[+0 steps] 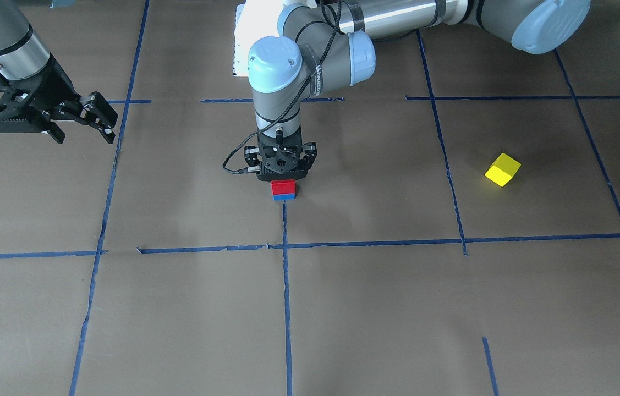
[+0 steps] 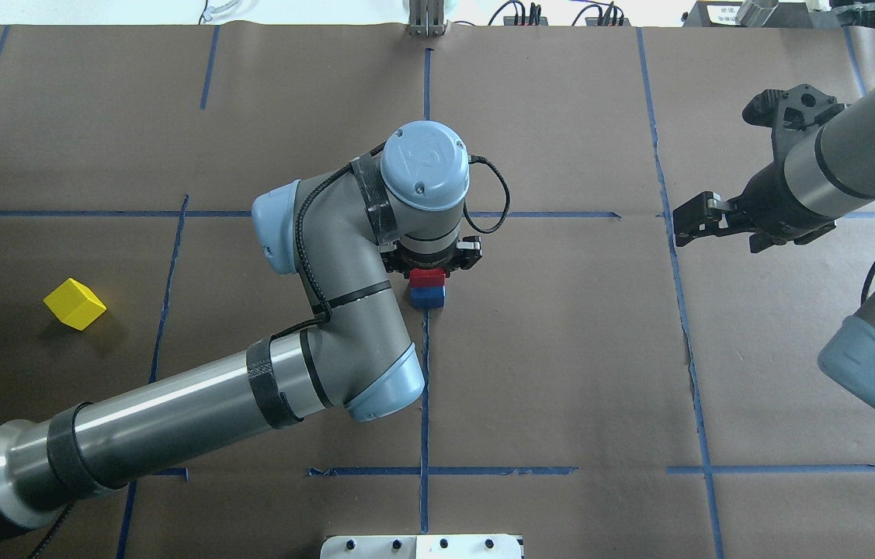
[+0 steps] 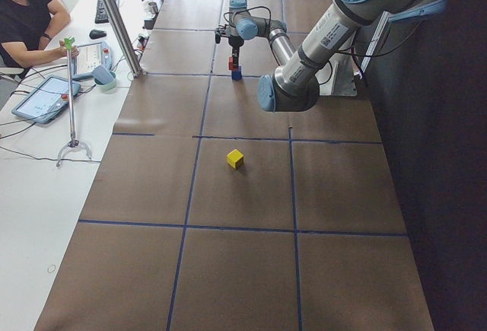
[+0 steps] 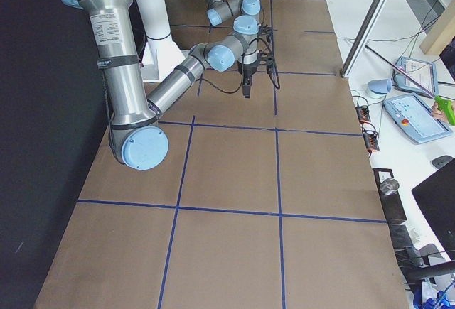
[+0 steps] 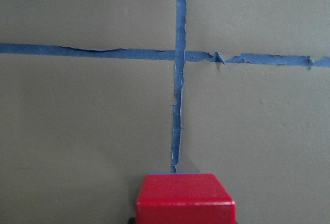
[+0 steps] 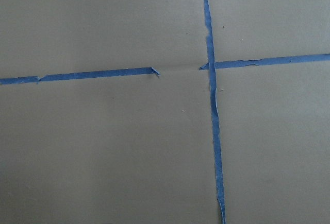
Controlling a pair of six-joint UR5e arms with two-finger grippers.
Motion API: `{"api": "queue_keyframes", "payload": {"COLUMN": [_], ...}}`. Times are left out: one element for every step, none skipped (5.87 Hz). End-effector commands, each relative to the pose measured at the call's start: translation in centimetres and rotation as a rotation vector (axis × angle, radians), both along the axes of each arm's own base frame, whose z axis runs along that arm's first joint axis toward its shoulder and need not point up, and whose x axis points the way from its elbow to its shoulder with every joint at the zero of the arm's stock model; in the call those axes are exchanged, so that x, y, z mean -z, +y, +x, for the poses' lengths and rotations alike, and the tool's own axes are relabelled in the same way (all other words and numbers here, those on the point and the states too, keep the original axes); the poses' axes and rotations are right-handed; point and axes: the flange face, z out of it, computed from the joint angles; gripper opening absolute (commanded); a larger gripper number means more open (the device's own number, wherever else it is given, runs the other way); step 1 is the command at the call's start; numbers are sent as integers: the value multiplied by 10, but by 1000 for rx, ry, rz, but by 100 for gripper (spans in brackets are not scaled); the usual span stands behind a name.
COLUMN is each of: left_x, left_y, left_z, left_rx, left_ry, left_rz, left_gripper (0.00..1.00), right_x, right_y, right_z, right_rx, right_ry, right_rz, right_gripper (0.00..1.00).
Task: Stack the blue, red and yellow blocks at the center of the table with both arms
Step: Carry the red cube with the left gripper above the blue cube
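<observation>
A red block (image 1: 283, 187) sits on a blue block (image 1: 284, 197) at the table's center, on a tape line. My left gripper (image 1: 283, 179) points straight down over the stack and is shut on the red block; its fingertips are hidden under the gripper body. The left wrist view shows the red block (image 5: 184, 198) close at the bottom edge. A yellow block (image 2: 74, 303) lies alone on the robot's left side, far from the stack. My right gripper (image 1: 84, 135) is open and empty, held above the table on the robot's right.
Brown paper covers the table (image 2: 561, 349), marked with a grid of blue tape. The left arm's wrist (image 2: 344, 326) reaches over the middle. An operator sits at a side desk (image 3: 30, 19) with tablets.
</observation>
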Motion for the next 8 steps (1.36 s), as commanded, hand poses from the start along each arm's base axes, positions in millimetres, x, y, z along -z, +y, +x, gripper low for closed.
{"api": "queue_keyframes", "payload": {"left_x": [-5,-2,0,0,1,0,-2,-2], "left_y": [7,8,8,9,10,10,9,10], "left_z": [-2,-2,-2,-1,-1,-1,-1,0], "left_rx": [-5,-7,-7,-8,-10,-10,-11,-9], "left_ry": [2,6,9,9,11,9,6,6], "left_rz": [0,2,4,6,7,8,8,12], "left_gripper": [12,12,12,13,14,20,64,99], "right_x": [0,0,0,0,0,0,0,1], "right_y": [0,0,0,0,0,0,0,0], "right_z": [-1,0,0,0,0,0,0,0], "right_rx": [2,0,0,0,0,1,1,2], "right_ry": [1,1,0,1,1,1,0,-2], "right_rz": [-1,-1,0,-1,-1,0,1,2], "right_gripper": [100,100,100,100,100,100,100,100]}}
